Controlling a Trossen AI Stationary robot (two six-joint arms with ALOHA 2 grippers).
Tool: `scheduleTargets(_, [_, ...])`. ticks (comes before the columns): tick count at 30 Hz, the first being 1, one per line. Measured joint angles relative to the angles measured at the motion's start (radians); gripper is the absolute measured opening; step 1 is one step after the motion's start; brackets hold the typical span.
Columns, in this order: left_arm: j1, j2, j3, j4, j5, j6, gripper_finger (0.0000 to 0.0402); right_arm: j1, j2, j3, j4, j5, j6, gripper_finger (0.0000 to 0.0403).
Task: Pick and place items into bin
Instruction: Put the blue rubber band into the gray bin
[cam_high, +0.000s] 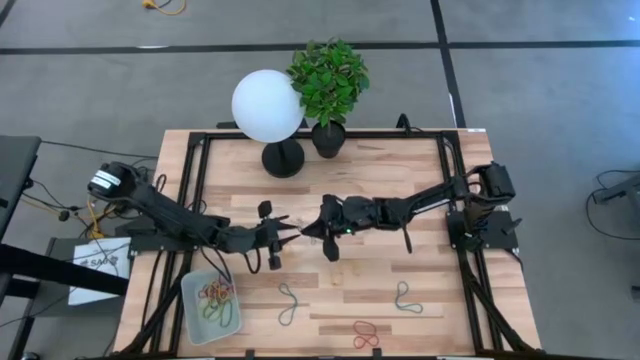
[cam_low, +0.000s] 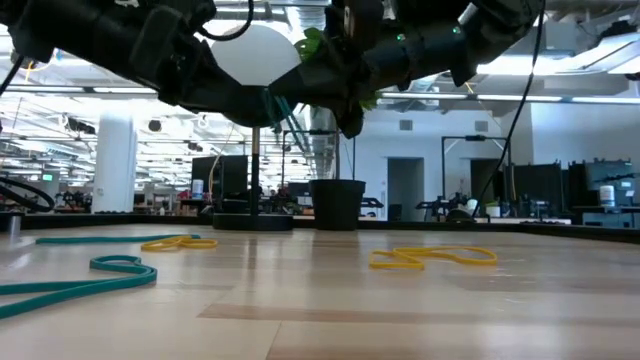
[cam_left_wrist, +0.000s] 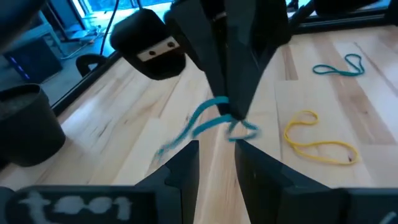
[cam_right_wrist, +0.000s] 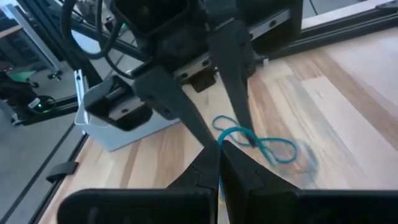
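I am pinching a teal rubber band (cam_right_wrist: 249, 138) in the right gripper (cam_right_wrist: 219, 144), apparently clear of the desk (cam_high: 380, 180) well in front of the lamp (cam_high: 268, 105); left gripper (cam_left_wrist: 217, 146) jaws are standing apart.

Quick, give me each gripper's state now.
Left gripper: fingers open, holding nothing, tips beside the teal band.
Right gripper: shut on the teal band, held above the table.

The bin (cam_high: 208, 306) sits at the counter (cam_high: 400, 195)'s front left corner, a heap of bands (cam_high: 216, 296) inside it. Right of the bin, three loose bands lie along the front: one (cam_high: 289, 303) nearest, another (cam_high: 365, 333) farther right, the last (cam_high: 405, 298) beyond. Behind the bin, mid-counter, the left claw (cam_high: 290, 233) and right claw (cam_high: 303, 233) meet tip to tip. Far behind, the lamp (cam_high: 270, 112) stands with the plant (cam_high: 328, 85) on its right.
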Motion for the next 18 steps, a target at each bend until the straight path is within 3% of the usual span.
scheduleTargets(8, [0.001, 0.013, 0.000, 0.031, -0.059, 0.003, 0.0093, 0.000, 0.000, 0.000, 0.007, -0.001, 0.000, 0.0001])
scheduleTargets(18, [0.002, 0.013, 0.000, 0.049, -0.059, 0.003, 0.0093, 0.008, 0.000, 0.000, 0.007, -0.003, 0.005, 0.0001])
